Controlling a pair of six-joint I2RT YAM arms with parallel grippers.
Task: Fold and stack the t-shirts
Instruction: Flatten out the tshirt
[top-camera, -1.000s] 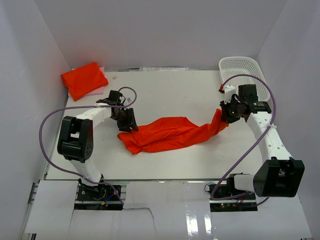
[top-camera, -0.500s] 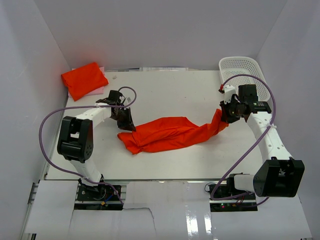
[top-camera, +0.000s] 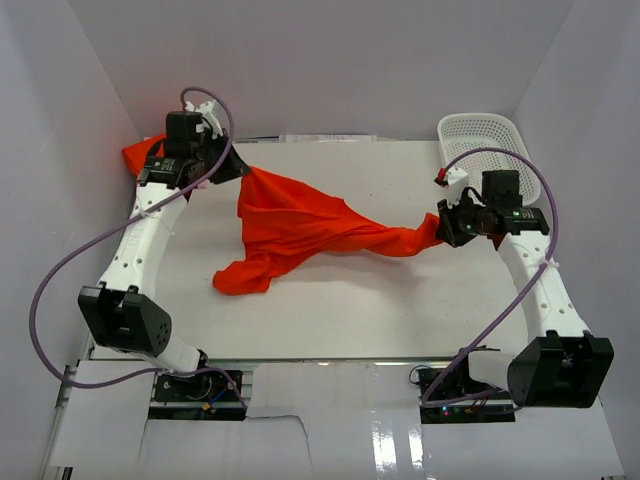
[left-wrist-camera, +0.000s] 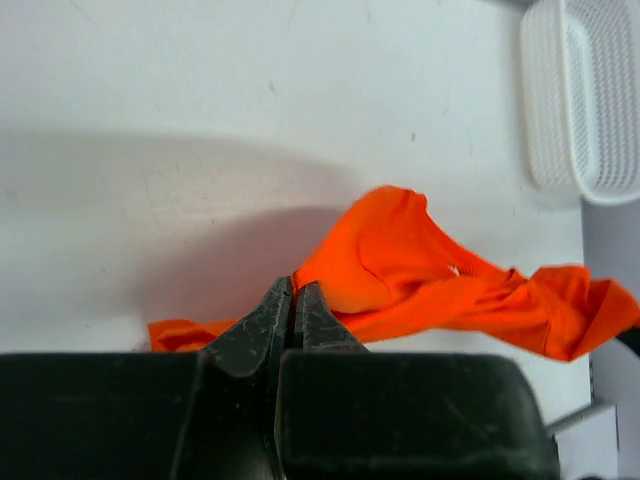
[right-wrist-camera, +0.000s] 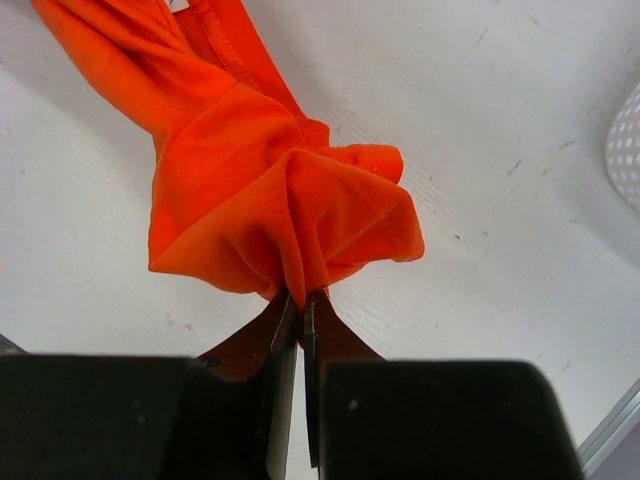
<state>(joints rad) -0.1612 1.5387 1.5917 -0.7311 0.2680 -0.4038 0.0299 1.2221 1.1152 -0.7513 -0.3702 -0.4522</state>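
Left gripper (top-camera: 233, 168): clamped on one end of the shirt (top-camera: 300, 225), lifted at the table's (top-camera: 380, 300) far left.
Right gripper (top-camera: 443, 226): pinching the other end, near the basket (top-camera: 490, 140).
Shirt: stretched between both, lower edge trailing on the table.

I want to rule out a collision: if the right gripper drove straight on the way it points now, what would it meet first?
The orange t-shirt it is shut on, bunched directly ahead of the right gripper. Beyond the cloth, probably only the white table, though depth is unclear.
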